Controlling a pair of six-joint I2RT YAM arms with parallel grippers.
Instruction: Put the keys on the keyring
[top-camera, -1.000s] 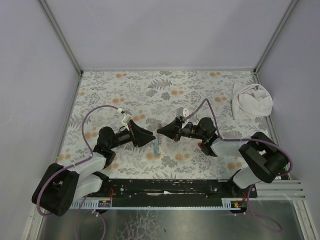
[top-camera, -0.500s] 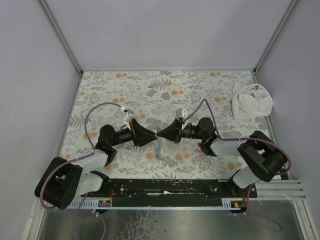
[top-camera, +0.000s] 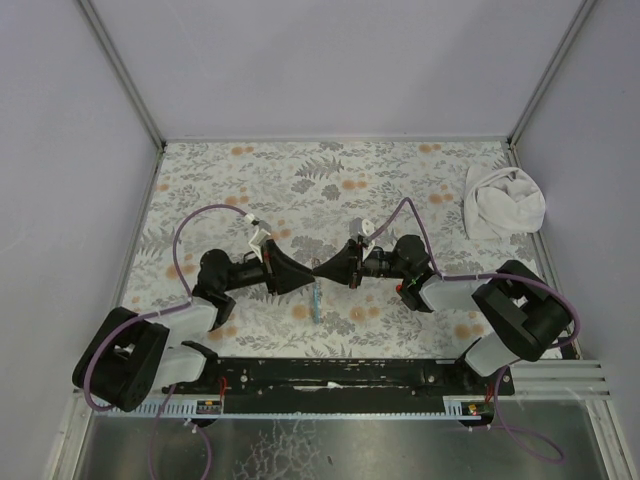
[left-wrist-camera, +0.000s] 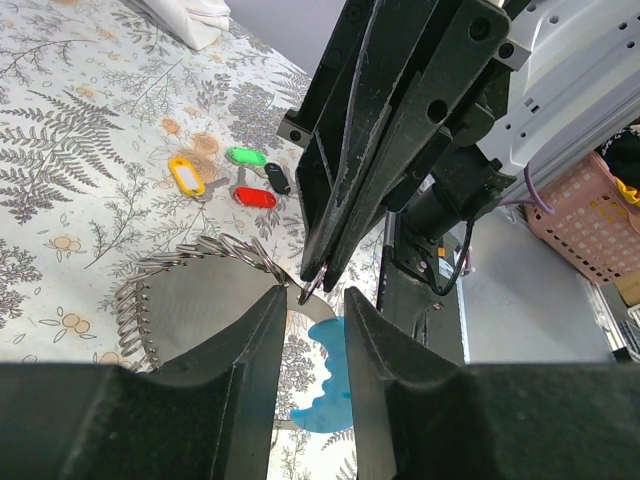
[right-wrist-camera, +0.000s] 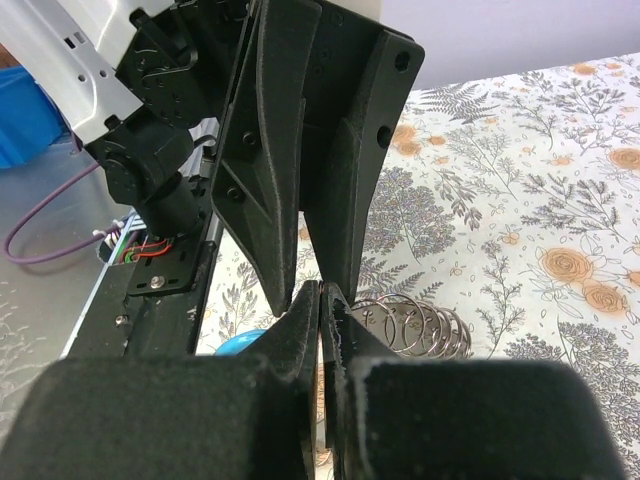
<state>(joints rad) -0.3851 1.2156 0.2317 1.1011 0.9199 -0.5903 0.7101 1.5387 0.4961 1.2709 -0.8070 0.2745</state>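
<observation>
The keyring is a thin hoop, grey (left-wrist-camera: 200, 300) with several small wire loops along its edge and a light blue part (left-wrist-camera: 325, 395). In the top view its blue part (top-camera: 315, 300) shows below the two meeting grippers, and a bit of its wire just above their tips. My right gripper (top-camera: 320, 266) is shut on the hoop's thin wire; its tips (left-wrist-camera: 316, 278) sit just beyond my left gripper (left-wrist-camera: 311, 296). The left jaws stand a narrow gap apart with nothing pinched. Four keys lie on the table behind: yellow (left-wrist-camera: 186, 175), green (left-wrist-camera: 245, 156), black (left-wrist-camera: 278, 178), red (left-wrist-camera: 254, 197). The right wrist view shows the loops (right-wrist-camera: 410, 325).
A white cloth bundle (top-camera: 503, 202) lies at the table's back right. The floral table cover (top-camera: 300, 180) runs to grey walls at the back and sides. A pink basket (left-wrist-camera: 590, 210) stands off the table beyond the right arm's base.
Both grippers have closed in on each other until their tips meet. The blue part of the keyring has dropped slightly lower and looks shorter.
</observation>
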